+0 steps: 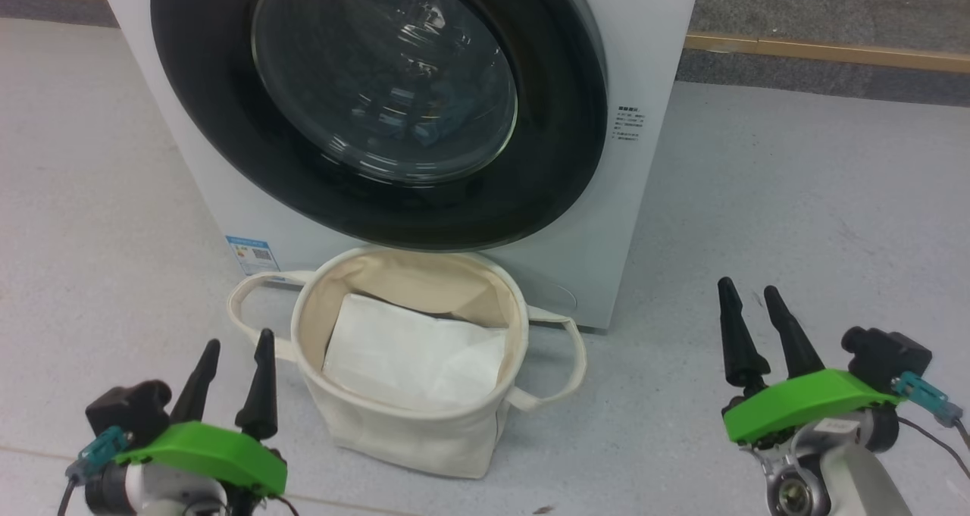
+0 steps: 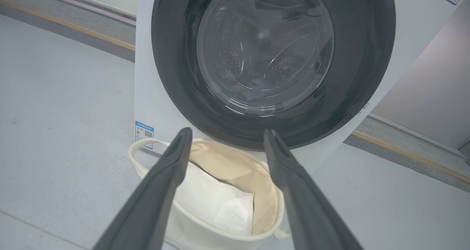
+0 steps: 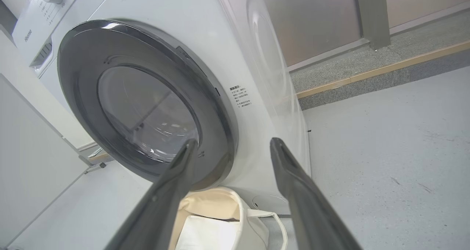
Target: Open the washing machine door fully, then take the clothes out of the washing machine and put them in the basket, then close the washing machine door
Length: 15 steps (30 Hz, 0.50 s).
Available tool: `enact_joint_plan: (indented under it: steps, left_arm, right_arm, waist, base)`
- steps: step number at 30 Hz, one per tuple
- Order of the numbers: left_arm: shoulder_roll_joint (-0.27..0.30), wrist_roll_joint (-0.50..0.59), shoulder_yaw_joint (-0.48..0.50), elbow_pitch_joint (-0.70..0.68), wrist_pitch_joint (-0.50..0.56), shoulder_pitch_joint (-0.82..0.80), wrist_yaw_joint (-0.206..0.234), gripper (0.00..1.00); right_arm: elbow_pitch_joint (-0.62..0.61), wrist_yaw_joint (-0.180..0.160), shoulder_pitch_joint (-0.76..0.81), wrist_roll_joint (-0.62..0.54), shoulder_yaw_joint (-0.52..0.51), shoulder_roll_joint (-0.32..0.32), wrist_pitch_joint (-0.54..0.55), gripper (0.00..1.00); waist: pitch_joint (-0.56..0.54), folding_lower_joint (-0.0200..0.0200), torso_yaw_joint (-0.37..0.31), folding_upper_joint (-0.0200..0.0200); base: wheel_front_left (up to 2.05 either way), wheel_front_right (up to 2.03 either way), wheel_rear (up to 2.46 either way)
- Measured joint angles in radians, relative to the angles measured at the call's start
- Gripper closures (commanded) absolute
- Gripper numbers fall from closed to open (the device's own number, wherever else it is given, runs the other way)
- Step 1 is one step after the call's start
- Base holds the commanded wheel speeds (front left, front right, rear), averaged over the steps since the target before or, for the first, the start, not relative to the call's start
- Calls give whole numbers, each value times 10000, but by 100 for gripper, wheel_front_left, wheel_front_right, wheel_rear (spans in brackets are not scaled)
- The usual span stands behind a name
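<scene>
Currently, the washing machine door (image 1: 379, 99) sits shut on the white washing machine (image 1: 644, 61). A bluish bundle, probably the clothes (image 2: 255, 92), shows dimly behind its glass. The basket (image 1: 394, 433) stands on the floor just beside the washer's front. The left claw (image 1: 239, 338) and right claw (image 1: 749, 285) hover spread wide, empty. Best to hook the door's rim and swing it clear above the basket.

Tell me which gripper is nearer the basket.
The left gripper: it stands open right beside one loop handle of the basket, while the right gripper, also open, sits well clear of the other handle.
</scene>
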Motion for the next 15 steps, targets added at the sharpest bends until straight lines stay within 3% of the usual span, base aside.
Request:
enact_joint_plan:
  steps: [15]
  left_arm:
    - [268, 936, -288, -19, -437, -244, 209, 0]
  right_arm:
    - [4, 0, -364, -1482, 144, -33, -389, 0]
  waist:
    - [6, 0, -6, 0]
  base:
    - [0, 0, 0]
